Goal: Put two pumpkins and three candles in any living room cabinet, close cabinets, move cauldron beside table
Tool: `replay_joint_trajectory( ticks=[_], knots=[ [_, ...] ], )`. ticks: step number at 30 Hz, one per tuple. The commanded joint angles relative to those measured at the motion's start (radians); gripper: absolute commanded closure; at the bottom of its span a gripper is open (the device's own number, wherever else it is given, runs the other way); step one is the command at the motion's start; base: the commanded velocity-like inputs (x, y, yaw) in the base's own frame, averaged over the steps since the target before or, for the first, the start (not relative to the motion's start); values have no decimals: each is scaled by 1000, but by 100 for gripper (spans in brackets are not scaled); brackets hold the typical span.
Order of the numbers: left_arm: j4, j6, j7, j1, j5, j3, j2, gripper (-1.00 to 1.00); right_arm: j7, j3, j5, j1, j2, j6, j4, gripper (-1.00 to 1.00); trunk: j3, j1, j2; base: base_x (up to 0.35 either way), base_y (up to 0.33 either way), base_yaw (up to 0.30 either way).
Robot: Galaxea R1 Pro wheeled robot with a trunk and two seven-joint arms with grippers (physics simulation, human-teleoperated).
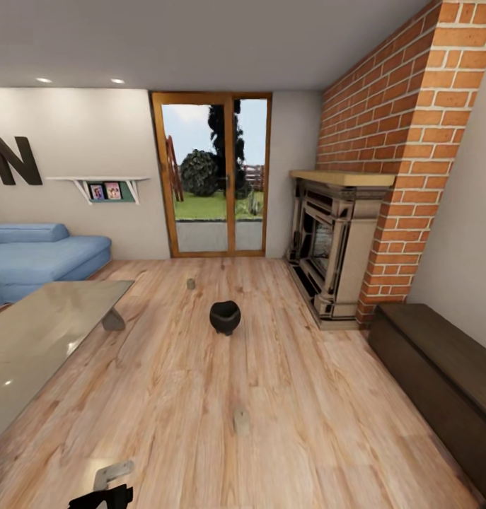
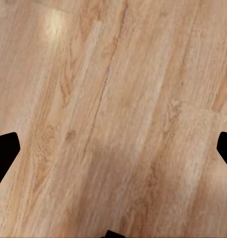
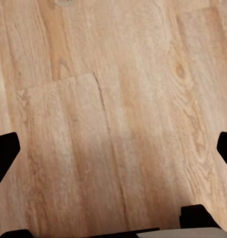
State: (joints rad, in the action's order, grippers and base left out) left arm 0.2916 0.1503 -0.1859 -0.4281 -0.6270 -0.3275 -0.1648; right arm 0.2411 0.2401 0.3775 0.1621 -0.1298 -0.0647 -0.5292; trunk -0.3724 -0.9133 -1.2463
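The black cauldron (image 1: pixel 225 317) stands on the wooden floor in mid-room, apart from the glass table (image 1: pixel 37 339) at the left. One small candle (image 1: pixel 191 283) stands on the floor beyond the cauldron, and another pale candle (image 1: pixel 240 421) stands nearer to me. The long dark-brown cabinet (image 1: pixel 441 375) runs along the right wall with its fronts shut. The pumpkins are out of view. My left gripper (image 2: pixel 113 153) and right gripper (image 3: pixel 113 153) both hang open over bare floorboards, holding nothing.
A brick fireplace (image 1: pixel 342 247) juts out at the right, just beyond the cabinet. A blue sofa (image 1: pixel 37 258) sits behind the glass table. Glass doors (image 1: pixel 214 177) close the far wall. A black part of my left arm (image 1: pixel 101 498) shows at the bottom edge.
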Motion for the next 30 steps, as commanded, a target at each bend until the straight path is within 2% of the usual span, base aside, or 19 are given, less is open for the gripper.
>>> replay_joint_trajectory(
  ticks=[1,8,15,20,23,26,28,30],
  knots=[
    [1,2,-7,0,-9,-8,-1,-100,8,7,6,1,1,-5,-2,-100,-3,-1,-1,284,0,0],
    [-1,-3,-7,0,-8,-8,-1,-100,7,10,5,1,0,-4,-2,-100,-14,-1,-1,291,0,15],
    [-2,-3,-7,0,-8,-7,-1,-100,9,49,4,1,-1,-4,-2,-100,-26,-1,-1,287,49,79],
    [-2,-3,-7,0,-8,-7,-4,-100,9,56,4,1,-1,-4,-2,-100,-34,-1,-1,265,174,110],
    [-1,-2,-3,0,-7,-6,-13,-100,8,57,4,1,-1,-4,-2,-100,-39,-1,-1,246,177,118],
    [0,0,42,0,-7,-7,-46,-100,8,57,4,1,-1,-3,-2,-100,-44,-1,-1,167,99,125],
    [0,1,96,0,-6,-8,-68,-100,8,57,4,1,-1,-3,-2,-100,-47,-1,-1,78,38,128],
    [0,2,129,-1,-7,-9,-78,-100,9,58,4,1,-1,-4,-3,-100,-50,-1,-1,35,17,130]
  ],
)
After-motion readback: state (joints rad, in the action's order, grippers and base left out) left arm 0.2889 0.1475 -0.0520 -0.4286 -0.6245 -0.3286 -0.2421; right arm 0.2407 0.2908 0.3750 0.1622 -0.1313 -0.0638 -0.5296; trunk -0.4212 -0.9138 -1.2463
